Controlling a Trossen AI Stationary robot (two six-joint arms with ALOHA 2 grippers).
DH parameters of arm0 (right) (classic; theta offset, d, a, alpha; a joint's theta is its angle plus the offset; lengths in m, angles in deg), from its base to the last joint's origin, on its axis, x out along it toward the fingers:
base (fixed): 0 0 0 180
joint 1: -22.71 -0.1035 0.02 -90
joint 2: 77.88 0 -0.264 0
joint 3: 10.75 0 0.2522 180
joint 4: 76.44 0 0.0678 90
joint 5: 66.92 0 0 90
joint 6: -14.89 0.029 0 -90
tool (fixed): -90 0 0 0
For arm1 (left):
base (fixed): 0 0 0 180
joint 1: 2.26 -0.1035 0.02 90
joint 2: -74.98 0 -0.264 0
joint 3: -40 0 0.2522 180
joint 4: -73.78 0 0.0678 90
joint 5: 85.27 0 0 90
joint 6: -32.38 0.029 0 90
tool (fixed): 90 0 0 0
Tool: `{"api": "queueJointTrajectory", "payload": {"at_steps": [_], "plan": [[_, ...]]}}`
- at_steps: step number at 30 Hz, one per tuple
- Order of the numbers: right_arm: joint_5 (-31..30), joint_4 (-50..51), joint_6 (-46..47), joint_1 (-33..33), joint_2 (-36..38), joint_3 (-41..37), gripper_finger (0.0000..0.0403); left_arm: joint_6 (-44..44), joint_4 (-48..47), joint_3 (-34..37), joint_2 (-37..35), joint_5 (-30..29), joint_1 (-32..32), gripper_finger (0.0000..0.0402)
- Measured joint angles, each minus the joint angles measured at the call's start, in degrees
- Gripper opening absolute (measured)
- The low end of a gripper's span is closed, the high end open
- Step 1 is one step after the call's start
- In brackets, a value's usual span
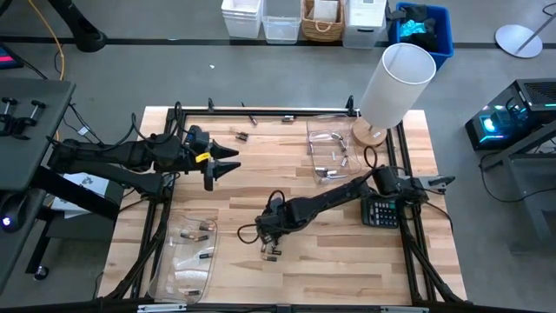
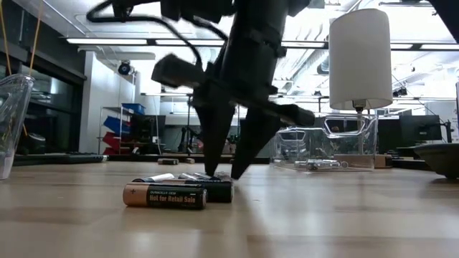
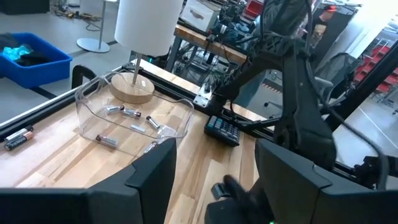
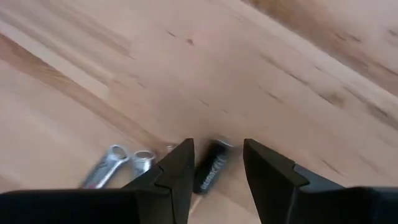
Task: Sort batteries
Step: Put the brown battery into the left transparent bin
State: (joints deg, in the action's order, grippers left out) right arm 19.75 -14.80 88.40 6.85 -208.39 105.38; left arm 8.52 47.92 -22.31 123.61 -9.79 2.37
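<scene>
My right gripper [image 1: 273, 249] is down at the table [image 1: 330, 261], at about 6 o'clock of its middle, over a small cluster of batteries [image 2: 179, 190]. My fingers [image 4: 177, 171] stand apart, tips at the wood, and a dark battery [image 4: 210, 167] lies in the gap between them, lengthwise; I cannot tell whether either pad touches it. Two silvery batteries [image 4: 118, 163] lie just beside my one finger, outside the gap. From table height, a dark copper-ended battery [image 2: 165, 196] lies nearest the camera, in front of my fingertips, with others touching it behind.

My left gripper [image 1: 224, 162] hangs above the table at about 10 o'clock, fingers [image 3: 152, 177] wide apart and holding nothing.

More batteries lie in a clear bin [image 1: 333, 149] at 1 o'clock, beside the lamp [image 1: 393, 87], and in a second clear bin [image 1: 187, 261] at 8 o'clock. A few batteries lie loose near 11 o'clock. The calculator [image 1: 380, 211] sits at 3 o'clock.
</scene>
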Motion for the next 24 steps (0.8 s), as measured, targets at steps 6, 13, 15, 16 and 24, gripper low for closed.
{"api": "queueJointTrajectory", "payload": {"at_steps": [6,13,15,16,24], "plan": [[2.52,-0.06,-1.52,-0.42,-2.02,0.31,0.0133,0.03,0.13,-0.01,-0.30,0.00,0.00,0.0208],[1.20,2.70,-2.32,-1.23,-1.94,0.26,0.0078,-4.23,-0.51,-0.02,-2.06,8.30,0.45,0.0208],[1.16,3.21,-3.82,-1.51,-1.59,0.18,0.0029,-5.14,-2.15,-0.07,-2.29,10.12,1.61,0.0208],[2.01,3.45,-4.73,-1.61,-1.33,0.10,0.0016,-5.80,-3.65,-0.05,-2.41,10.11,2.33,0.0208],[-3.52,10.10,-7.98,-1.84,4.98,-0.22,0.0004,-11.29,-15.38,-0.05,-1.24,6.78,9.56,0.0208]]}}
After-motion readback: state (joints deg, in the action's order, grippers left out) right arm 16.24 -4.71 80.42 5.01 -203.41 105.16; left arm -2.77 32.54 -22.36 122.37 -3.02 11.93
